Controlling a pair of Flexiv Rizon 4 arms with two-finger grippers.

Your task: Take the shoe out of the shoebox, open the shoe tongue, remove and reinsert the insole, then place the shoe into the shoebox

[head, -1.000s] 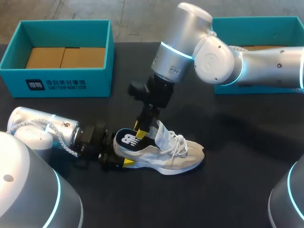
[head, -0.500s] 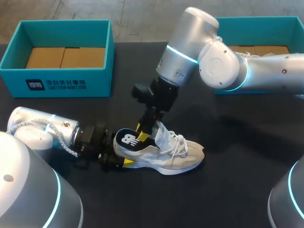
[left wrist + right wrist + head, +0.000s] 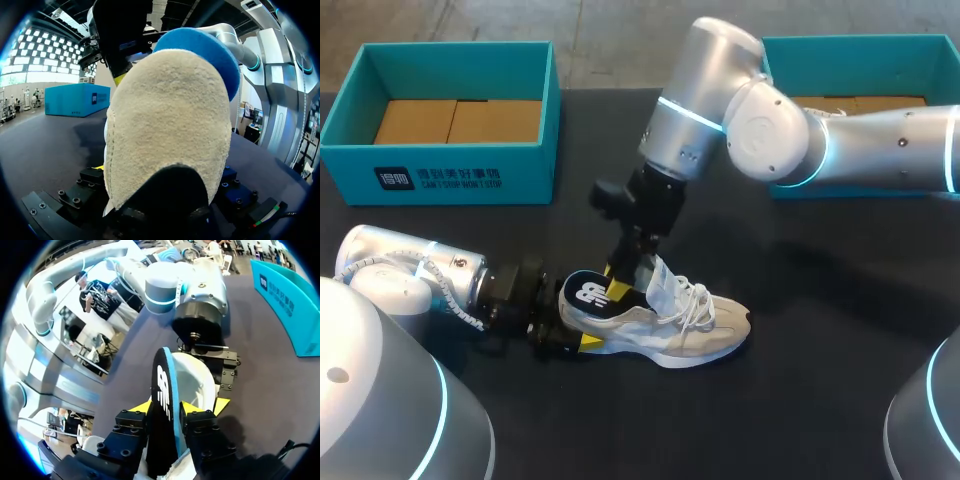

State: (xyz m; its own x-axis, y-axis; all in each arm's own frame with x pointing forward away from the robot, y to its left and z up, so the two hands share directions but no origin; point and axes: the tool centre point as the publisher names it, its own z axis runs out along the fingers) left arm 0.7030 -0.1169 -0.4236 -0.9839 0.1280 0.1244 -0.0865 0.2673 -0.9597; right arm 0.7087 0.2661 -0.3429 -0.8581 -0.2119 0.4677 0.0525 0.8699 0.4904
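A beige and white shoe [image 3: 670, 325] lies on the black table, toe to the right. My left gripper [image 3: 570, 335] holds its heel from the left, one finger on each side. That heel [image 3: 170, 125] fills the left wrist view. A black insole [image 3: 588, 293] with a blue underside stands up out of the shoe's heel. My right gripper [image 3: 620, 283] comes down from above and is shut on it. In the right wrist view the insole [image 3: 162, 385] sits edge-on between the yellow tips of my right gripper [image 3: 167, 407], over the shoe's opening [image 3: 192, 380].
A teal shoebox [image 3: 450, 170] with brown card inside stands at the back left. A second teal shoebox [image 3: 860, 42] stands at the back right, partly behind my right arm. Bare black table lies in front of and right of the shoe.
The right gripper's fingers have closed in on the insole while the right arm swayed right and then back. Shoe, insole and left arm have not moved.
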